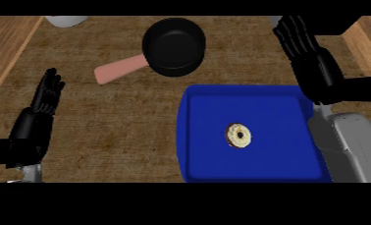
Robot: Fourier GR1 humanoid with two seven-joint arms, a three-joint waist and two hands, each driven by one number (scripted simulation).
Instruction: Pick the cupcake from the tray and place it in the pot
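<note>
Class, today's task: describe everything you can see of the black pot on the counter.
The pot is round, shallow and black inside and out, with nothing in it. One pinkish handle sticks out toward the lower left. It sits upright on the wooden counter, just beyond the blue tray, apart from it. Neither hand touches it.

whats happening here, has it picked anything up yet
Not yet. The cupcake lies on the blue tray, untouched. The black pot with its pink handle sits beyond the tray, with nothing in it. The right hand is open above the tray's far right corner; the left hand rests open at left.
</note>
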